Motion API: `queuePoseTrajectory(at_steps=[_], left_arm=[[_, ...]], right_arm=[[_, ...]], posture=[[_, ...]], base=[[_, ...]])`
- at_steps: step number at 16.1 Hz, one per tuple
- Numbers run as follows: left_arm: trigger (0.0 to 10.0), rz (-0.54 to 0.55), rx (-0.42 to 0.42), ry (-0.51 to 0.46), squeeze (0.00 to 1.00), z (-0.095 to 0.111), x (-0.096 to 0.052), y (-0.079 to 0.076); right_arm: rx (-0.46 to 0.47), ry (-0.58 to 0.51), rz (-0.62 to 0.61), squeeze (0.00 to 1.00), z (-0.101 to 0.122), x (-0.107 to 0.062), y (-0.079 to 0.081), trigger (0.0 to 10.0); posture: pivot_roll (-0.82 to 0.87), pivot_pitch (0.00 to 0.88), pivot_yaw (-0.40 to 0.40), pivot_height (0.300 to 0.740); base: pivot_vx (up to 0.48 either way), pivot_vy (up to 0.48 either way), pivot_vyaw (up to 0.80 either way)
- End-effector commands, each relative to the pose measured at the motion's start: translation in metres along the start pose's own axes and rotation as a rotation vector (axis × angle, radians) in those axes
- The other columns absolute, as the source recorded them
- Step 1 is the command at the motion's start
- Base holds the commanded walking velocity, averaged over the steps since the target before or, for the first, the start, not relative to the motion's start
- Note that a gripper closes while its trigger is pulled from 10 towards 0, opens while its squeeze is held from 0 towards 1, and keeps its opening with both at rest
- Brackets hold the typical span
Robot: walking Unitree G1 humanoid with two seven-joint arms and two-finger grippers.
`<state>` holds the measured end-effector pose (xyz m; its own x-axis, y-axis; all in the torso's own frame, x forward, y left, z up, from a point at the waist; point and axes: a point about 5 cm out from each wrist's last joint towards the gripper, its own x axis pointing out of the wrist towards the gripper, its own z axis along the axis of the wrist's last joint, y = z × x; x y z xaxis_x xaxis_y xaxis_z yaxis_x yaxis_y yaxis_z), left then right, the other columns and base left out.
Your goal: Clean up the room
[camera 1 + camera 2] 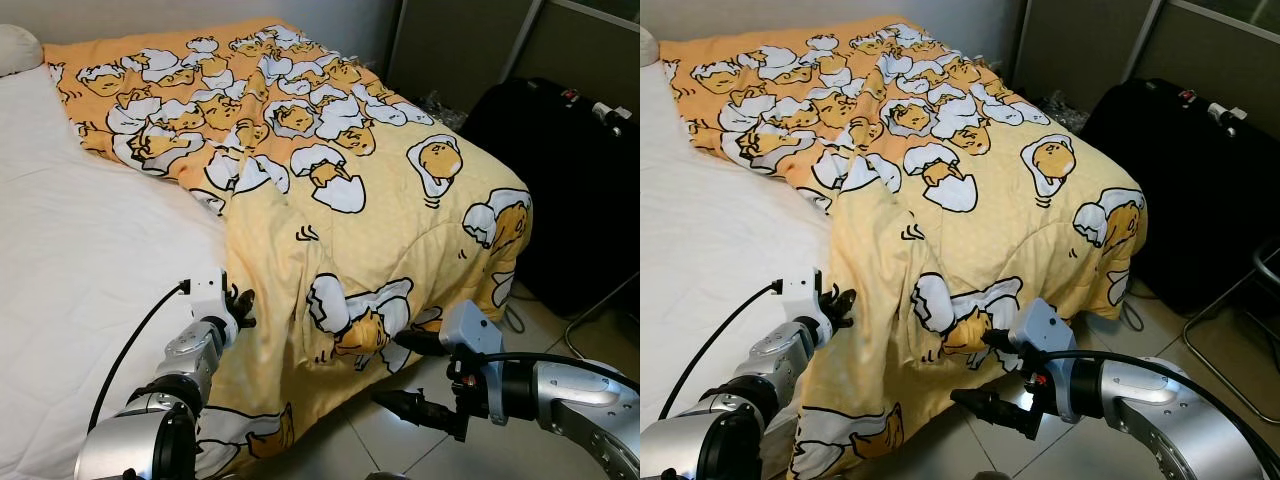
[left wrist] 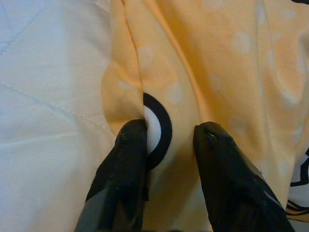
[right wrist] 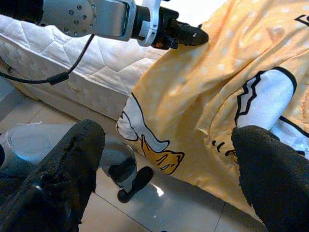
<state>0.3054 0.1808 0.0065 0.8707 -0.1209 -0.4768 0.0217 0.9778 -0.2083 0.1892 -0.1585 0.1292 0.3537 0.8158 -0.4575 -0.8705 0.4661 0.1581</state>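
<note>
A yellow blanket (image 1: pixel 330 180) printed with egg cartoons covers the right half of the bed and hangs over its foot end toward the floor. My left gripper (image 1: pixel 243 308) sits at the blanket's left edge, where it meets the bare white mattress (image 1: pixel 80 240). In the left wrist view the gripper (image 2: pixel 169 140) is open over the blanket (image 2: pixel 164 96). My right gripper (image 1: pixel 405 372) is open wide, low beside the hanging blanket at the bed's foot. In the right wrist view the draped blanket (image 3: pixel 217 96) lies just beyond its fingers (image 3: pixel 63 179).
A black suitcase (image 1: pixel 570 170) stands right of the bed against a dark panel. A thin metal frame (image 1: pixel 600 310) and a cable (image 1: pixel 515 318) lie on the tiled floor (image 1: pixel 400 440) nearby. A white pillow (image 1: pixel 18 45) lies at the bed's far left corner.
</note>
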Motion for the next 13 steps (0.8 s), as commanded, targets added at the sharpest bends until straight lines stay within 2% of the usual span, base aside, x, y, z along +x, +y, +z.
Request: queuePoseTrajectory(at_steps=[1,11,13], left_arm=[[0.0,0.002,0.003,0.013,0.00,-0.0015,0.0001,-0.0003],[0.0,0.018,-0.001,0.009,0.00,-0.0003,-0.0005,0.0031],[0.0,0.014,0.005,0.001,0.00,0.0006,-0.0012,0.0053]], right_arm=[[-0.018,0.000,-0.005,0.00,0.0040,-0.0012,-0.0003,10.0],[-0.030,0.001,0.001,0.00,0.0062,0.0029,-0.0037,10.0],[-0.042,-0.004,-0.021,0.00,0.0064,0.0047,-0.0075,10.0]], posture=[[-0.42,0.000,-0.036,0.740],[-0.41,0.000,-0.041,0.740],[-0.39,0.000,-0.021,0.740]], base=[[0.000,0.000,0.00],[0.000,0.000,0.00],[0.000,0.000,0.00]])
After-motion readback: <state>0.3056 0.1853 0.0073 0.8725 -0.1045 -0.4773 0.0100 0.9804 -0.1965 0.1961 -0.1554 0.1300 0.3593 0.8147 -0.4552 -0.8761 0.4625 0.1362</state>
